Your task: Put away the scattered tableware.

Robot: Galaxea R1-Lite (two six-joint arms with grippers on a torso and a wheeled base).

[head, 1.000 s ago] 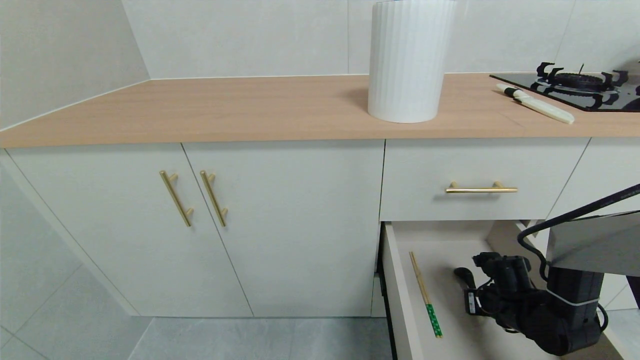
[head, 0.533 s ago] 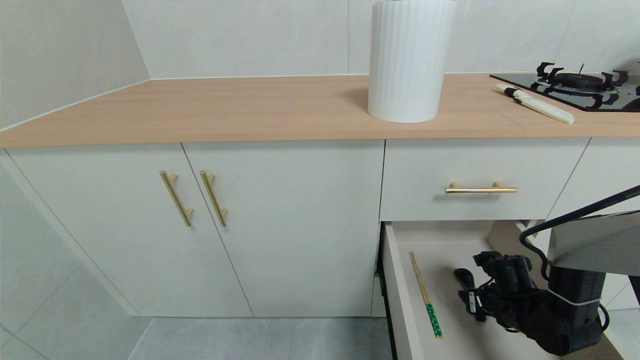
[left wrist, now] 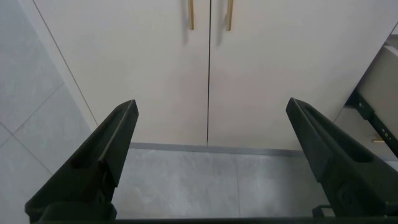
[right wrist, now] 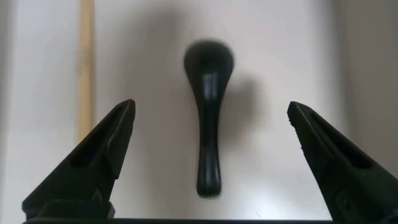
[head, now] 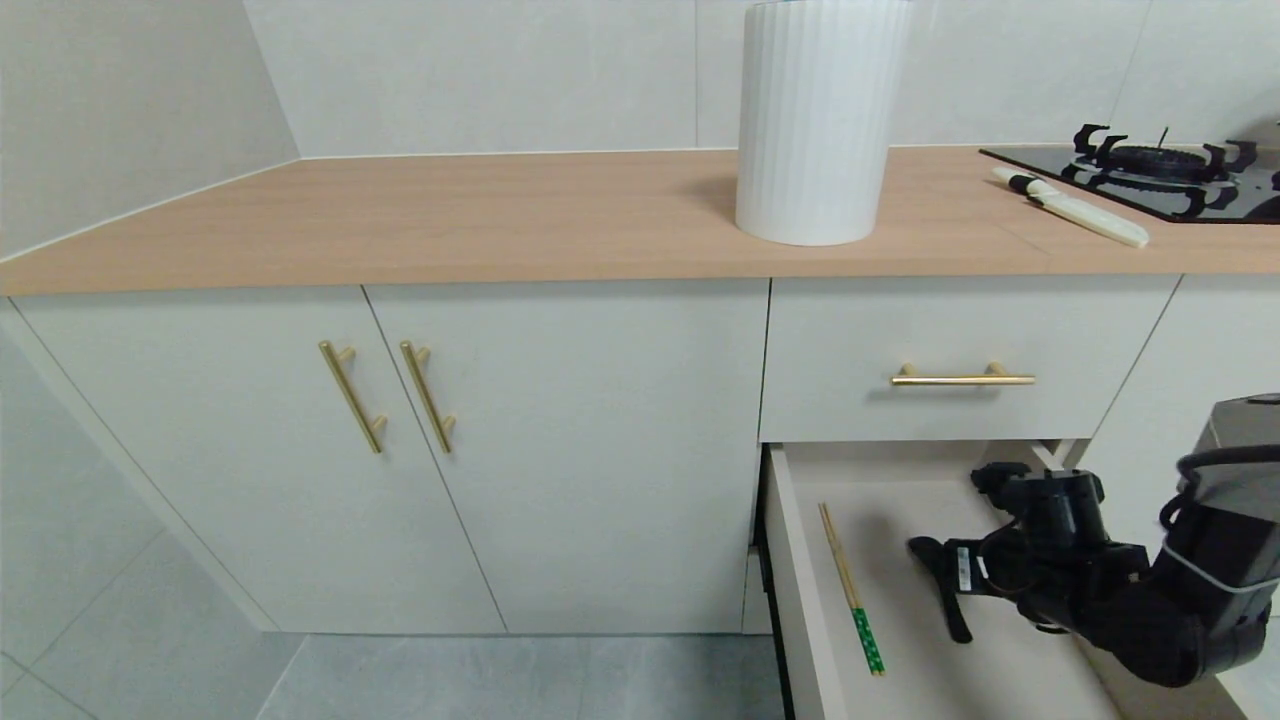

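The right pincer (right wrist: 209, 111) hangs over the open drawer (head: 792, 570) with its fingers spread wide and nothing held. A black spoon (head: 940, 592) lies flat on the drawer floor directly below the gap, apart from both fingers, its bowl toward the back of the drawer and its handle toward the front. A pair of wooden chopsticks (head: 850, 592) with green ends lies beside the spoon and parallel to it, close along the drawer's left wall and apart from the spoon.

A closed drawer (head: 962, 340) with a gold bar handle sits just above the open drawer, and its front stands over the open drawer's back part. The counter (head: 450, 215) lies above that. On it, up and to the right of the open drawer, a white knife (head: 1075, 207) with a dark band lies beside a black stove (head: 1165, 175). A tall white ribbed container (head: 815, 120) stands on the counter above the open drawer's left end.

The left pincer (left wrist: 211, 106) is also wide open and empty. It is to the left of the open drawer, facing two closed cupboard doors (head: 400, 450) with gold handles, with grey floor tiles (left wrist: 205, 186) below it.
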